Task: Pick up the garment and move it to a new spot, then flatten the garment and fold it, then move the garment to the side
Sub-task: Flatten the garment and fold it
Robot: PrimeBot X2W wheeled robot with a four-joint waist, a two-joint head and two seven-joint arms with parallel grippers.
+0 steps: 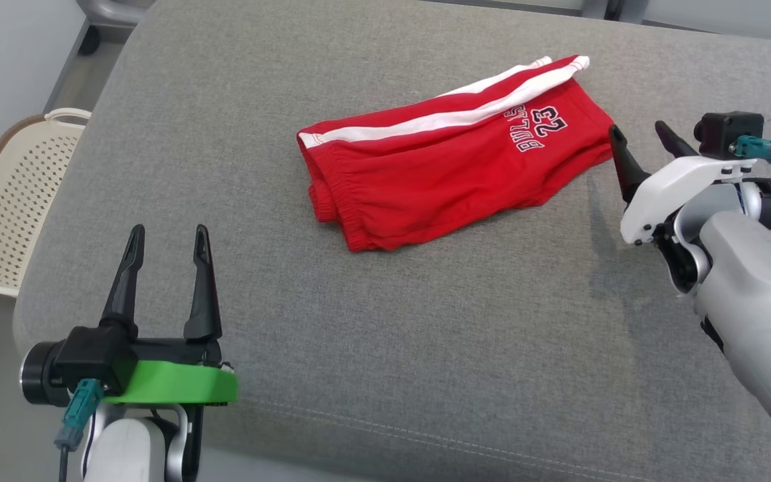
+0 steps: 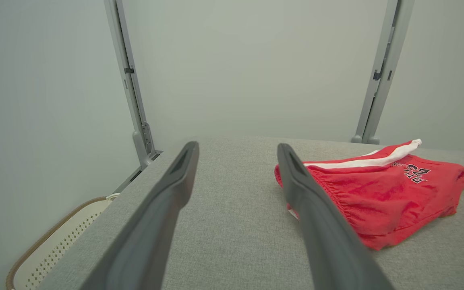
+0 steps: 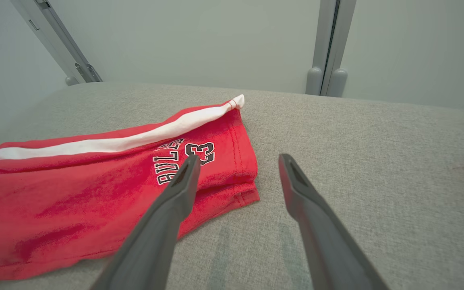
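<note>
Red Bulls shorts (image 1: 452,167) lie folded. Our right gripper (image 1: 638,127) hovers just beside them, our left gripper (image 1: 168,229) well apart, both open and empty. Likely next: grasp them and move them aside.

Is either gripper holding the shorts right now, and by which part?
Nothing is held. The left gripper and right gripper are both open and empty; the red shorts lie free on the grey cushion.

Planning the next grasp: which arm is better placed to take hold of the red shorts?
Right, likely. The right gripper, jaws open, hovers beside the red shorts at their hem; the left gripper sits well back over the grey cushion.
</note>
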